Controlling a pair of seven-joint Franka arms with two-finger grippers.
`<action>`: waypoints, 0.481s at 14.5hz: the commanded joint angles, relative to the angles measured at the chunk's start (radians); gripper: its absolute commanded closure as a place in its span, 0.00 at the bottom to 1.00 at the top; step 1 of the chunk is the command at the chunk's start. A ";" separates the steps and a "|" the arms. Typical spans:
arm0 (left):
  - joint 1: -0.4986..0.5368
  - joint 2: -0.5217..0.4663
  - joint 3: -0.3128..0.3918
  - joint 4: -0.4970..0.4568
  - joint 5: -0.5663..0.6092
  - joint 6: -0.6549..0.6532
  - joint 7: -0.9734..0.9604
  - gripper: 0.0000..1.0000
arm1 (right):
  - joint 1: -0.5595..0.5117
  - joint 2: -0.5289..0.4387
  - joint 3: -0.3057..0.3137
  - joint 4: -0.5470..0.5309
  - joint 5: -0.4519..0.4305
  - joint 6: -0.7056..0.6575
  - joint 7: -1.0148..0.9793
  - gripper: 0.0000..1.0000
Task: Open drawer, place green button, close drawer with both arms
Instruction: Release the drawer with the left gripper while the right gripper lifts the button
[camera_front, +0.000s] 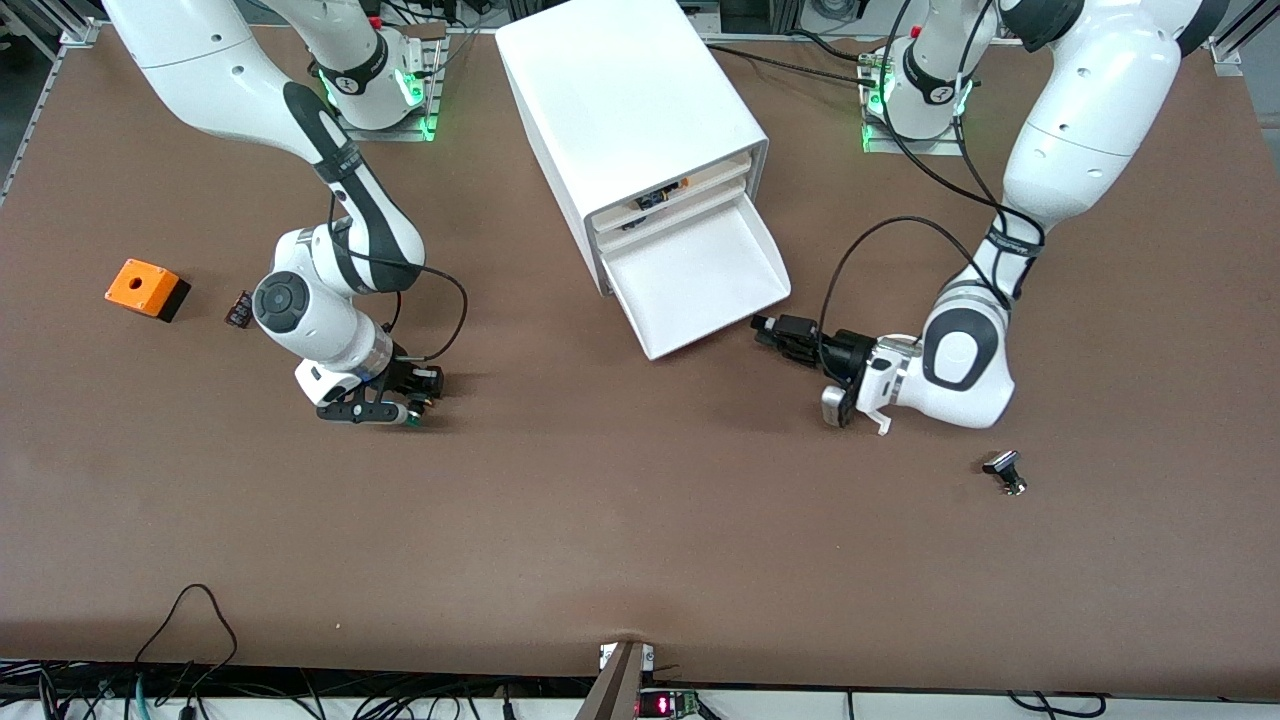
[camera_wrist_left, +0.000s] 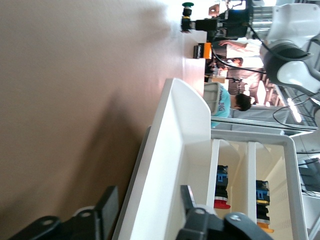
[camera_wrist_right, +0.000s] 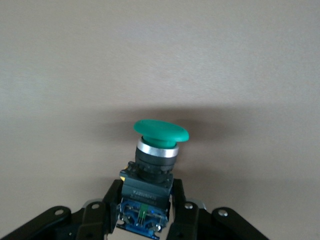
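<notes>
The cabinet stands at mid table with its lowest drawer pulled out and empty. My left gripper is at the drawer's front edge, near the corner toward the left arm's end. In the left wrist view the gripper is open, with its fingers astride the drawer's white front wall. My right gripper is low over the table toward the right arm's end, shut on the green-capped button. In the right wrist view the gripper clamps the button's black-and-blue body, with the green cap pointing away.
An orange box with a hole and a small dark part lie toward the right arm's end. A black-capped silvery part lies near the left arm's wrist. The upper drawers hold other buttons.
</notes>
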 joint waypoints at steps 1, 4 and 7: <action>0.021 -0.082 0.007 0.020 0.099 -0.018 -0.110 0.00 | 0.043 -0.048 0.000 0.129 0.013 -0.218 0.090 1.00; 0.026 -0.164 0.034 0.064 0.265 -0.018 -0.292 0.00 | 0.071 -0.063 0.002 0.298 0.009 -0.446 0.225 1.00; 0.026 -0.214 0.038 0.090 0.536 -0.015 -0.465 0.00 | 0.138 -0.109 0.002 0.375 0.012 -0.508 0.369 1.00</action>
